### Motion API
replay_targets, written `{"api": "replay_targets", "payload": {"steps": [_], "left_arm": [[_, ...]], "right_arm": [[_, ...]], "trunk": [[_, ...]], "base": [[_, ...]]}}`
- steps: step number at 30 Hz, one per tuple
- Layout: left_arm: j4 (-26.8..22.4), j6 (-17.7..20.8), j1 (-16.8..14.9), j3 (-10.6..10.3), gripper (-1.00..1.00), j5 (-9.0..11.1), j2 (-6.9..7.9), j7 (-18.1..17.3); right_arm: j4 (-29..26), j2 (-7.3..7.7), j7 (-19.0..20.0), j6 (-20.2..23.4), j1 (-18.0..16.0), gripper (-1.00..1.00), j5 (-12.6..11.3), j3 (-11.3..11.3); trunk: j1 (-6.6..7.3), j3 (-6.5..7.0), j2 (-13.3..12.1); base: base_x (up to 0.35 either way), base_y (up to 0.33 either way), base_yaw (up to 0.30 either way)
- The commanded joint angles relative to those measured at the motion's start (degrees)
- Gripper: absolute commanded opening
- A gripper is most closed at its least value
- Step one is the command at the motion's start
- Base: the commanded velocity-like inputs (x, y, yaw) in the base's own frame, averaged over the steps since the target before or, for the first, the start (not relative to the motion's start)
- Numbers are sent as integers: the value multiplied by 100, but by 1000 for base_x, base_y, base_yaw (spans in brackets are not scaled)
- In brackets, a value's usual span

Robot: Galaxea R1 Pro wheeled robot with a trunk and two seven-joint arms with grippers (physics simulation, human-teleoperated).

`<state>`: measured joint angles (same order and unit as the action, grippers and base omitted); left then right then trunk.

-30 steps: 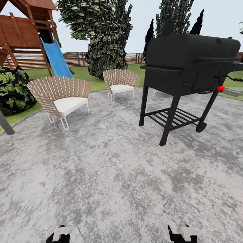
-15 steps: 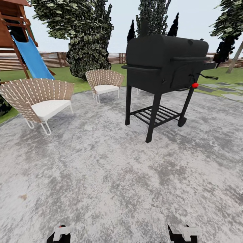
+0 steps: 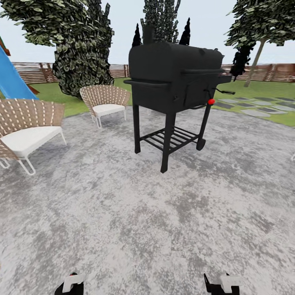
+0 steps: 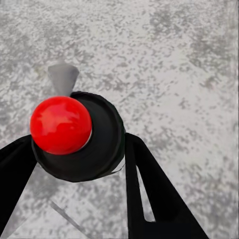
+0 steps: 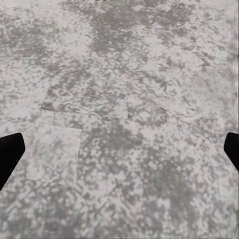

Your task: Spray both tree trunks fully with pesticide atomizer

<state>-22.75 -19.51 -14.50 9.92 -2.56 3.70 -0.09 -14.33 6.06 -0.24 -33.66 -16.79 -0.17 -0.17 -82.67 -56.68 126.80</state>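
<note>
In the left wrist view my left gripper is shut on the pesticide atomizer, a stubby black body with a red knob and a grey nozzle, over the grey paving. My right gripper is open, its black tips far apart with only paving between them. Both grippers' pale tips peek in at the head view's lower edge, left and right. Far off at the right stands a tree with a pale leaning tree trunk, on the garden lawn.
A black barbecue grill on legs stands straight ahead on the patio. Two woven chairs sit to the left, beside a blue slide and a big leafy bush. Stepping stones and a slat fence lie at right.
The head view has swung to the right: grill and chairs slid left in the picture, the play tower left it, and the pale-trunked tree and stepping stones came in. The grippers look unchanged.
</note>
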Motion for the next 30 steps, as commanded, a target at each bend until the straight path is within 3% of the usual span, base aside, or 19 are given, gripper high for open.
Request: {"api": "replay_targets", "payload": {"steps": [1,17,30], "left_arm": [[-1,0,0,1,-100,1,0,0],[16,0,0,1,-100,-7,-1,1],[34,0,0,-7,-100,-8,-1,1]], "right_arm": [[0,0,-1,0,0,100,0,0],[0,0,0,0,0,100,0,0],[0,0,-1,0,0,100,0,0]], "trunk": [[0,0,0],[0,0,0],[0,0,0]], "base": [[317,0,-293],[331,-8,-294],[312,-112,-296]]}}
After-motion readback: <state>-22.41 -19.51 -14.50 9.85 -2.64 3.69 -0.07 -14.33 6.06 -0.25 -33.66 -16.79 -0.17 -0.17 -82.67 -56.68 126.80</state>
